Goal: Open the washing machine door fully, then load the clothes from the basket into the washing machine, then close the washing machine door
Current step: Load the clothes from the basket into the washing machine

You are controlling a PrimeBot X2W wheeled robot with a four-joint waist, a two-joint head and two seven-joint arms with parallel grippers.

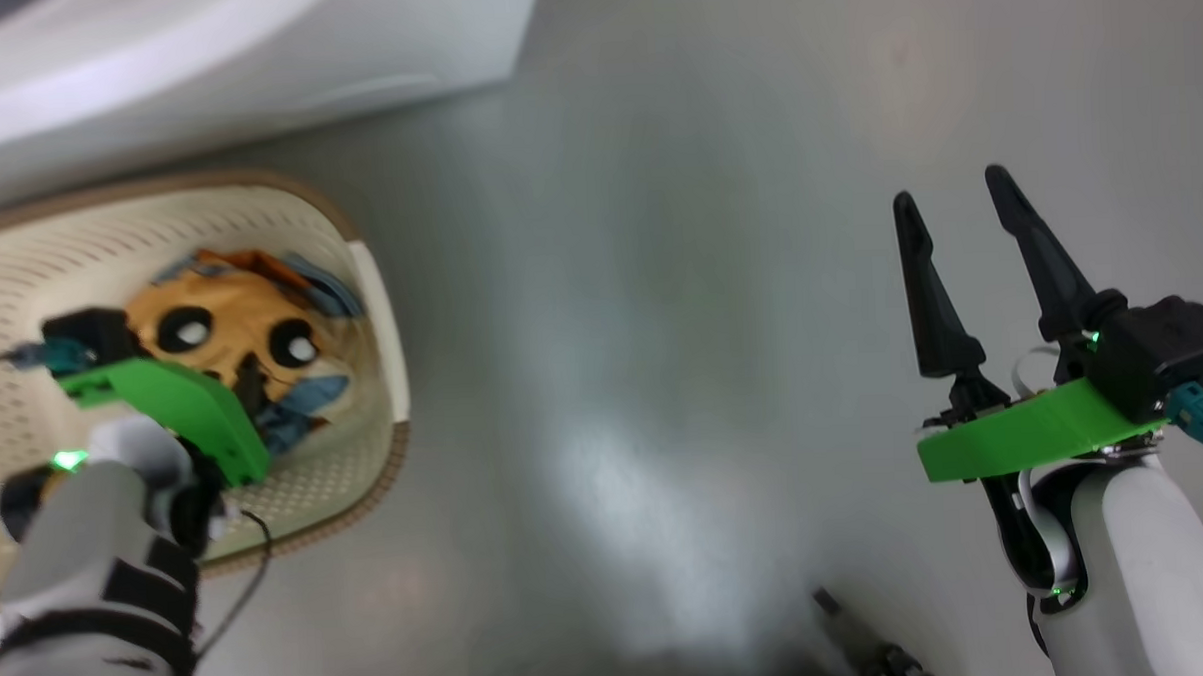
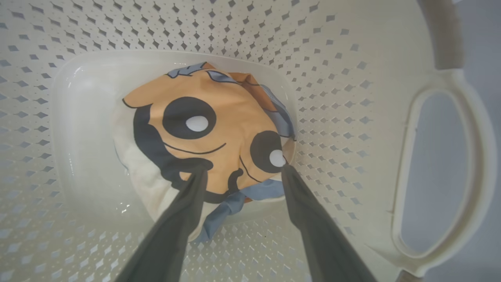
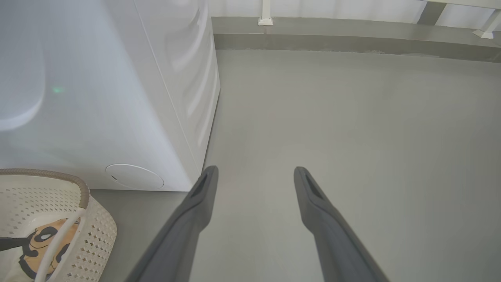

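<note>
While the left gripper (image 2: pixel 243 169) hangs open inside the basket (image 2: pixel 352 117), the clothes (image 2: pixel 219 156) lie bunched on its bottom.
The orange and cream garment (image 2: pixel 235 113) lies on top with its cartoon eyes facing up, and the light blue one (image 2: pixel 231 203) shows from under its edges. The spread fingertips straddle its near edge; contact cannot be told. The basket stands upright, mouth up, on the floor (image 1: pixel 661 326) just before the washing machine (image 3: pixel 98 98). The right gripper (image 1: pixel 949 191), open and empty, is well apart.
</note>
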